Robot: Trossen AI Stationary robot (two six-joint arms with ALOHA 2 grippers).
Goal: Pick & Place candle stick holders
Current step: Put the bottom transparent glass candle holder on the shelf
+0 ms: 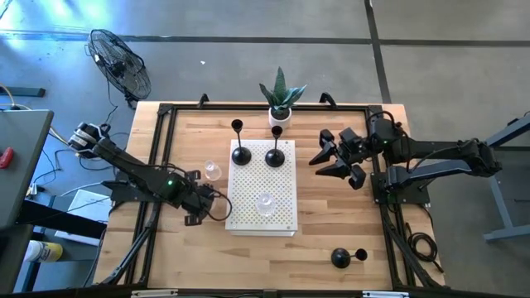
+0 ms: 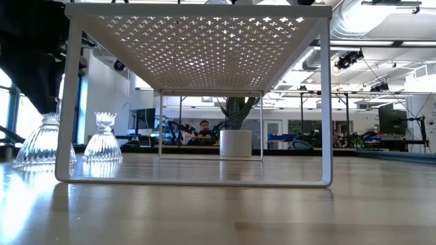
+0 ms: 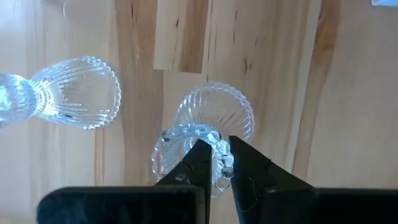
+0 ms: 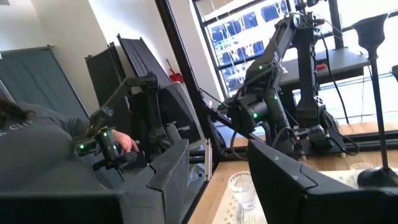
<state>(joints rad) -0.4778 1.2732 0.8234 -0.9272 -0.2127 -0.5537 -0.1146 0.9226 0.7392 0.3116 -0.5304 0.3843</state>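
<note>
Candle stick holders are spread over our wooden table (image 1: 348, 215), and we go from the biggest thing down. On the table's middle stands the white perforated riser (image 1: 263, 186); two black holders (image 1: 241, 154) (image 1: 275, 156) stand upright at its far end and a clear glass holder (image 1: 265, 202) sits near its middle. A third black holder (image 1: 346, 257) stands upright on the bare wood toward the near right corner, well apart from both arms. Our right gripper (image 1: 335, 157) hangs right of the riser with its fingers spread and nothing between them. Left of the riser, one clear glass holder (image 1: 213, 171) stands free on the wood. Just nearer than it, our left gripper (image 3: 217, 163) comes down from above on another clear glass holder (image 3: 208, 140), and its two dark fingertips (image 3: 200, 155) are pressed onto the beaded rim of the glass, pinching it. In the low view both of these glasses (image 2: 103, 139) (image 2: 42, 143) rest on the table beside the riser's left leg.
</note>
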